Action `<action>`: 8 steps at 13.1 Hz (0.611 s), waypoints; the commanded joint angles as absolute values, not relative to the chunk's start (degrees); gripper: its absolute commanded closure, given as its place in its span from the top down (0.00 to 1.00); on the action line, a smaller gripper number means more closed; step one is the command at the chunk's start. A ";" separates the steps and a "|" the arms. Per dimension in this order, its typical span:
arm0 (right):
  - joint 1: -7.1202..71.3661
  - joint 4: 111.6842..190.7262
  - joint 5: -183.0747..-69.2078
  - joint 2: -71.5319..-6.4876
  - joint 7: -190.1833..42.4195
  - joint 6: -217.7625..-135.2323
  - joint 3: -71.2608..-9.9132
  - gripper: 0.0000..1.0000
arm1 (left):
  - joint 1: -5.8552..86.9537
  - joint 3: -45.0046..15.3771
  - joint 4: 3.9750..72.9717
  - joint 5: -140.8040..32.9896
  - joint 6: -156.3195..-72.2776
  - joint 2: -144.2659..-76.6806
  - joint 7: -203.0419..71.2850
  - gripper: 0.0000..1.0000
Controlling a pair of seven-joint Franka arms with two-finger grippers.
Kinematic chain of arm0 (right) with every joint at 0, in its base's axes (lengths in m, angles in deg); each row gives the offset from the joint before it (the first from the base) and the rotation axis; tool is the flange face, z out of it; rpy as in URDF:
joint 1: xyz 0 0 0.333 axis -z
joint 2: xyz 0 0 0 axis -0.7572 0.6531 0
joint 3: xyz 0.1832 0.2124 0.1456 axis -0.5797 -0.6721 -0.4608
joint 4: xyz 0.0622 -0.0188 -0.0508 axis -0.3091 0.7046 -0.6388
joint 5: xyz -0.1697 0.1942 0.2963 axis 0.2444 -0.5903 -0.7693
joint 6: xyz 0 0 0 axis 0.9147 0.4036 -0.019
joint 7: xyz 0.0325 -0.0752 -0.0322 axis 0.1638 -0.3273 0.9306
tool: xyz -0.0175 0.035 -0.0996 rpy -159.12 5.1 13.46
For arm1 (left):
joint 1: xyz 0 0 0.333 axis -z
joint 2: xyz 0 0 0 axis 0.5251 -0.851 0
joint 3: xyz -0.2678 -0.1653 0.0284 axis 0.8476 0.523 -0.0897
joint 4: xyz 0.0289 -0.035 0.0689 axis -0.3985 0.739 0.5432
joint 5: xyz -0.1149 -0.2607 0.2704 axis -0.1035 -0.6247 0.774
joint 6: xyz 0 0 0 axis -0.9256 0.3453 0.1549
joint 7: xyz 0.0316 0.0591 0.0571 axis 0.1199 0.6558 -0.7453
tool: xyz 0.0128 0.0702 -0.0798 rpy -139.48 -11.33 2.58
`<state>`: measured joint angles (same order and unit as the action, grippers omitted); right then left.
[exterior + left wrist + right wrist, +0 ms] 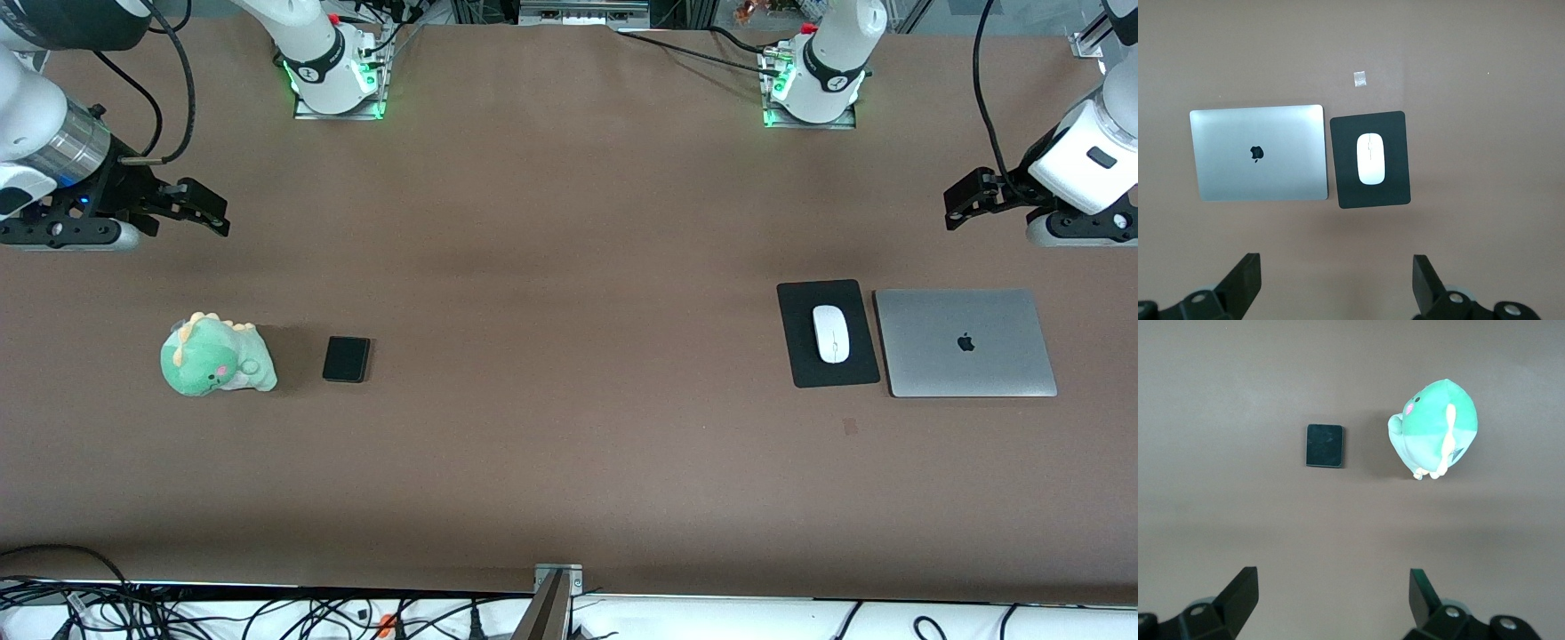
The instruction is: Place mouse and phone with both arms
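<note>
The white mouse (831,333) lies on a black mouse pad (827,366) beside a closed silver laptop (965,342), toward the left arm's end of the table. The mouse also shows in the left wrist view (1371,158). The black phone (346,358) lies flat on the table beside a green plush dinosaur (216,356), toward the right arm's end; the phone also shows in the right wrist view (1324,445). My left gripper (965,200) is open and empty, up over bare table. My right gripper (206,212) is open and empty, up over bare table.
The mouse pad (1370,159) lies beside the laptop (1259,153) in the left wrist view, with a small pale mark (1360,79) on the table by them. The dinosaur (1435,430) lies beside the phone. Cables hang along the table's front edge (267,613).
</note>
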<state>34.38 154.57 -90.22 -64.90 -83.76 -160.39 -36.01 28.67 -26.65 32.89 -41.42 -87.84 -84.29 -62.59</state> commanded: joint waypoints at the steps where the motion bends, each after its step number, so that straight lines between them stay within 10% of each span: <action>1: 34.72 153.88 -90.97 -65.11 -82.34 -159.84 -36.37 1.00 | 28.16 -26.55 30.43 -42.37 -86.26 -85.47 -62.77 1.00; 8: 34.63 151.76 -90.70 -64.06 -81.99 -159.23 -36.46 1.00 | 28.16 -26.63 30.34 -43.33 -85.55 -85.55 -62.59 1.00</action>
